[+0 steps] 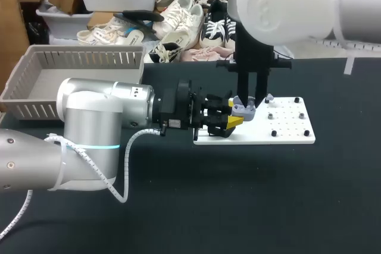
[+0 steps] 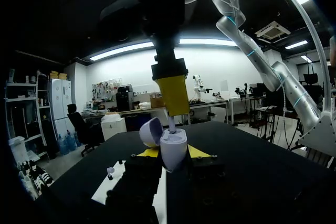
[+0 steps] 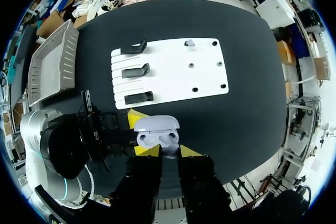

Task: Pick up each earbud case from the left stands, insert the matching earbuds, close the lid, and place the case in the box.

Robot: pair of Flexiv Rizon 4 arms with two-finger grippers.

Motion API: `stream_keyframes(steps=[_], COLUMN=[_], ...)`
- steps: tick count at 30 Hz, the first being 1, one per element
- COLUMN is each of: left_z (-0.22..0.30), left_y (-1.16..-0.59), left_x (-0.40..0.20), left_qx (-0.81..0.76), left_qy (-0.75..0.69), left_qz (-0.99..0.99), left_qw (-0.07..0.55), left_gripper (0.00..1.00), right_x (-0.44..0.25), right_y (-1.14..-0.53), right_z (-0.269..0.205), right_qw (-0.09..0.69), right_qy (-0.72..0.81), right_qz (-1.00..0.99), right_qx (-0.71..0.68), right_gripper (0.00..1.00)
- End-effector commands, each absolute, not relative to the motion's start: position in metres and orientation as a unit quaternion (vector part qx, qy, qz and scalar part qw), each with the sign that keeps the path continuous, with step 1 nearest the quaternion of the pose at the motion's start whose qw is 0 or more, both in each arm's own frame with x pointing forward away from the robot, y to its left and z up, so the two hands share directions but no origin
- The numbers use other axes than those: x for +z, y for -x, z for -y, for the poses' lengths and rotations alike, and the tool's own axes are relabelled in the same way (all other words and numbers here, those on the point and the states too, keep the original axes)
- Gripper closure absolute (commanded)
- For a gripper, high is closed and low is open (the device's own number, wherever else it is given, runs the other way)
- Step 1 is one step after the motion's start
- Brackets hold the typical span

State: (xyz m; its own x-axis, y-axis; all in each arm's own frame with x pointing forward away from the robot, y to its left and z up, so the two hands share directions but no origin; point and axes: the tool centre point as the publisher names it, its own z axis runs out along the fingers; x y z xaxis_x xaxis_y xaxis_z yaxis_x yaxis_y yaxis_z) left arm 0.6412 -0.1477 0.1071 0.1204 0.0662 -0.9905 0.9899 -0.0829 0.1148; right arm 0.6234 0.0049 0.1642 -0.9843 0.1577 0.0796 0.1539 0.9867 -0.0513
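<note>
Jaws of my left gripper (image 2: 174, 153) clamp the open earbud case (image 2: 172, 141) at the white board (image 1: 286, 136) edge; my right gripper (image 3: 169, 151) pinches 1 earbud (image 2: 170, 122) into it. Lid-closing and the box (image 1: 41, 84) remain.

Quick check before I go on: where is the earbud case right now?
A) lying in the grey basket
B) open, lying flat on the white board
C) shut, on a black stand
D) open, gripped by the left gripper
D: the earbud case is clamped between the yellow tips of the left gripper with its lid raised, and the right gripper holds an earbud at its opening.
</note>
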Motion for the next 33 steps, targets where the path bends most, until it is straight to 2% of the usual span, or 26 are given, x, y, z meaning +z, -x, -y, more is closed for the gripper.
stream_keyframes(steps=[1, 33], left_z=[0.148, 0.148], left_y=[-0.64, -0.64], left_x=[0.107, 0.107], left_qx=[-0.469, -0.469], left_qy=[-0.564, -0.564], left_qz=[-0.468, -0.468], left_qw=[0.493, 0.493], left_gripper=[1.0, 1.0], right_x=[0.164, 0.152], right_y=[-0.624, -0.625], right_z=[-0.005, -0.002], right_qw=[0.043, 0.068], right_qy=[0.08, 0.084], right_qz=[0.996, 0.994], right_qx=[0.025, 0.012], right_gripper=[1.0, 1.0])
